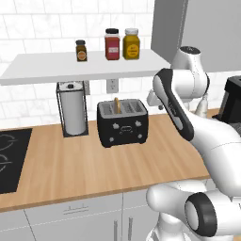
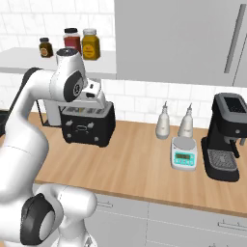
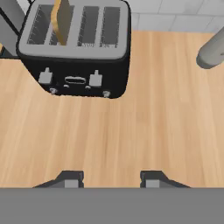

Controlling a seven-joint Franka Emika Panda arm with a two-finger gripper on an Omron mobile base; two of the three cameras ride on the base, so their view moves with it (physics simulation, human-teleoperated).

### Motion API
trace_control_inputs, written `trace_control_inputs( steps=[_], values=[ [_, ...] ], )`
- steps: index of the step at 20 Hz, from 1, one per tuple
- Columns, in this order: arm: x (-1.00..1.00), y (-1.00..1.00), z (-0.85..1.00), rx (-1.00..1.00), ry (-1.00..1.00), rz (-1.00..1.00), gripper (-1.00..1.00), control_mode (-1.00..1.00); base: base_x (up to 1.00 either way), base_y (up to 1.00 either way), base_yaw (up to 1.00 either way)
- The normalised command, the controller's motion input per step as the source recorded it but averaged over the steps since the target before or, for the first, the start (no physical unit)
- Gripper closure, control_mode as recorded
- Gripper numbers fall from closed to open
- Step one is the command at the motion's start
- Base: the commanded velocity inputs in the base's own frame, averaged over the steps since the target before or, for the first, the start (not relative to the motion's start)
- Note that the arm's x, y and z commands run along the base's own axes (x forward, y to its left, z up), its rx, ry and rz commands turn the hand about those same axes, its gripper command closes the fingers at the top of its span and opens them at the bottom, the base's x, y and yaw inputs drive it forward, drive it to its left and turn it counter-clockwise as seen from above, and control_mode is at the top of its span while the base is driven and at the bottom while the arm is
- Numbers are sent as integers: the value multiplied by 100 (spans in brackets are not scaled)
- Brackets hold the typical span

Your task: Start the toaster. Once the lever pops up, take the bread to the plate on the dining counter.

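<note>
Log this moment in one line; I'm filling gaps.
hand: open, empty, above counter | bread: upright in toaster slot

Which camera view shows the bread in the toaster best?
The hand view: it looks down on the toaster, and the bread stands clearly out of a left slot. The left base view shows the bread smaller, edge-on. In the right base view the arm hides the toaster's top.
</note>
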Motion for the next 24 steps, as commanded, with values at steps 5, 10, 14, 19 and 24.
trace_control_inputs(
  steps=[5,10,14,19,24],
  values=[
    [-5,2,-6,0,2,0,-100,-100,0,0,0],
    [-22,45,-17,0,4,0,-100,-100,0,0,0],
    [-4,96,-23,-9,0,0,-100,-100,0,0,0],
    [7,98,-31,-10,0,0,-100,-100,0,0,0],
    [11,61,-27,-1,0,0,-100,-100,0,0,0]
  ],
)
